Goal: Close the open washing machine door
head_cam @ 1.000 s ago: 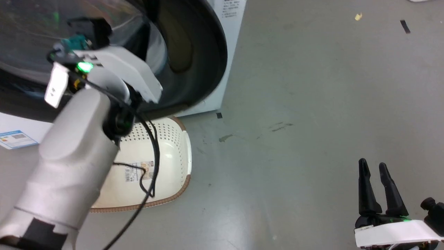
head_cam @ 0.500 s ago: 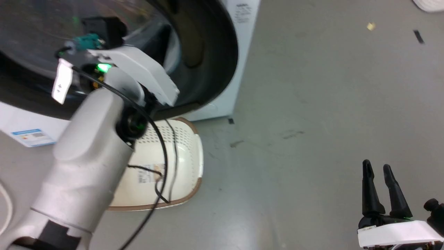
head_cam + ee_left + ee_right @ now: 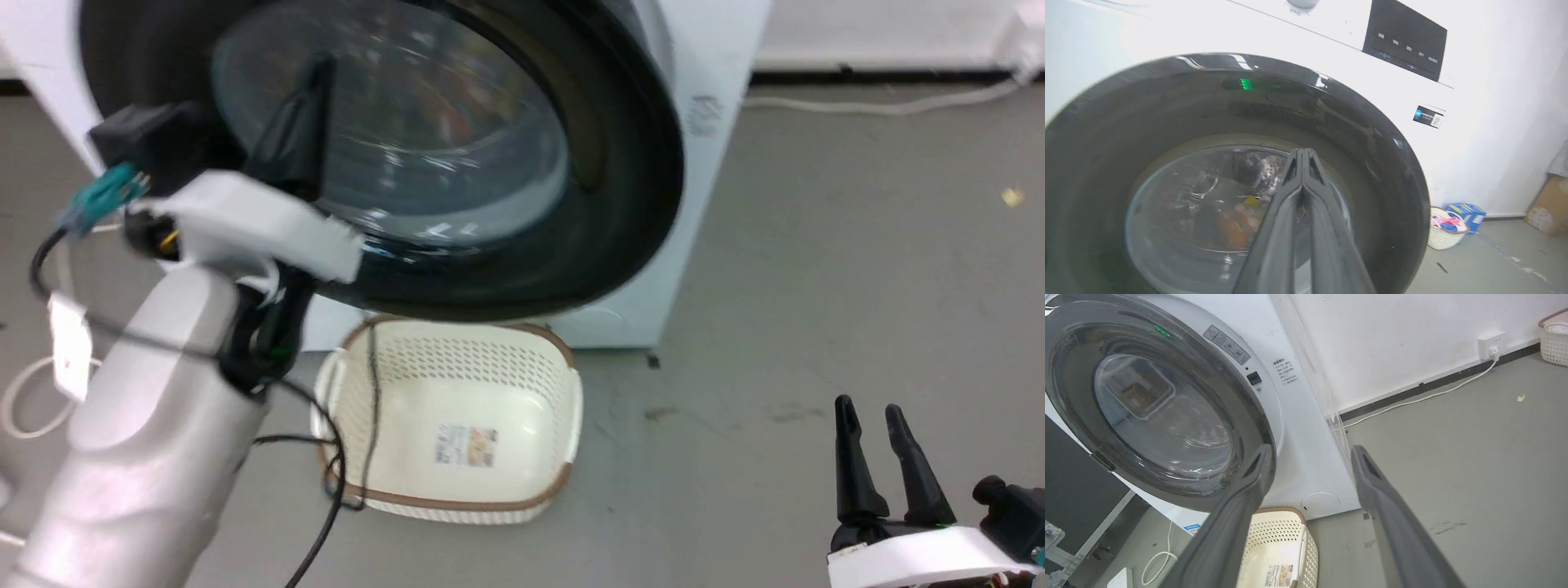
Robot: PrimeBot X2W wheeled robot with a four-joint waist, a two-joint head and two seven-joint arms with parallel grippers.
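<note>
The white washing machine [image 3: 718, 155] stands at the top of the head view. Its door [image 3: 629, 212], with a glossy black rim and bulging glass, lies close against the machine's front [image 3: 1306, 428]; I cannot tell whether it is latched. My left gripper [image 3: 322, 65] is shut, its fingers pressed together and their tips at the glass window [image 3: 1180, 212], left of its centre. In the left wrist view the shut left gripper [image 3: 1302, 152] points at the door [image 3: 1392, 171], with laundry behind the glass. My right gripper [image 3: 865, 406] hangs open and empty over the floor at lower right, far from the door [image 3: 1163, 416].
A cream perforated basket [image 3: 457, 392] with a brown rim sits on the floor under the door, with my left arm's black cable hanging over it. Right of the machine are a small laundry basket [image 3: 1443, 232], a blue box [image 3: 1468, 212] and a wall socket [image 3: 1490, 345] with its cable.
The head camera has tilted up and turned. The door has swung from ajar to lying against the machine's front, with my left gripper following on the glass. The right gripper stays open.
</note>
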